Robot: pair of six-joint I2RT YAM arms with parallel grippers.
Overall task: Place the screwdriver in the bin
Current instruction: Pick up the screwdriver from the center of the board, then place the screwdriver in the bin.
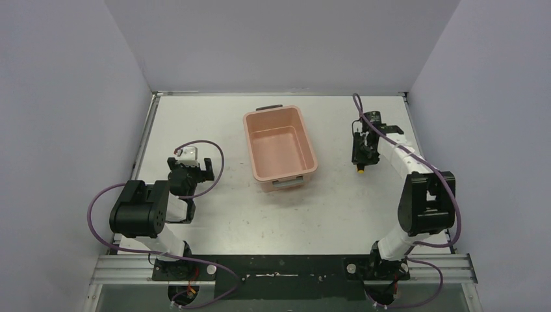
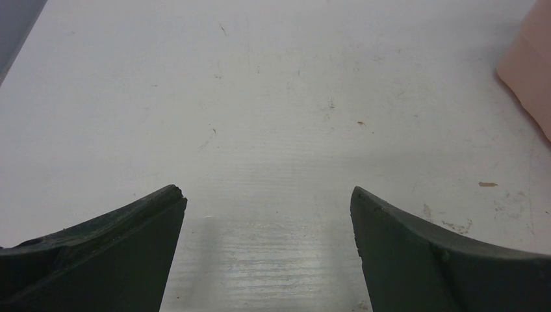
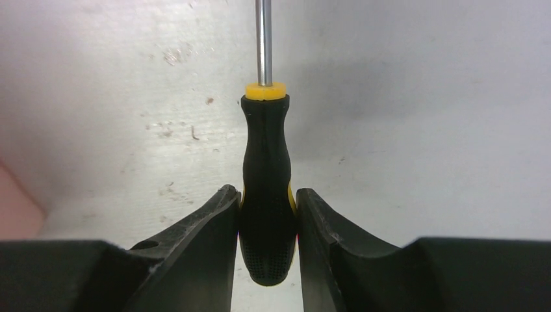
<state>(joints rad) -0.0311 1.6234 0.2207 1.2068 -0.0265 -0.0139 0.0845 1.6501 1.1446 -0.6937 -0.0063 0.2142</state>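
The screwdriver [image 3: 265, 162] has a black handle with a yellow collar and a thin metal shaft pointing away from the camera. My right gripper [image 3: 266, 193] is shut on the butt of its handle, low over the table. In the top view the right gripper [image 1: 361, 156] and screwdriver [image 1: 360, 169] are to the right of the bin, apart from it. The salmon-pink bin [image 1: 310, 144] stands at the table's middle and looks empty inside. My left gripper [image 1: 190, 169] is open and empty to the left of the bin, with bare table between its fingers [image 2: 149, 227].
The bin's corner shows at the right edge of the left wrist view [image 2: 529, 71] and at the lower left of the right wrist view [image 3: 16, 201]. Purple cables [image 1: 217, 159] loop around both arms. Grey walls enclose the table on three sides.
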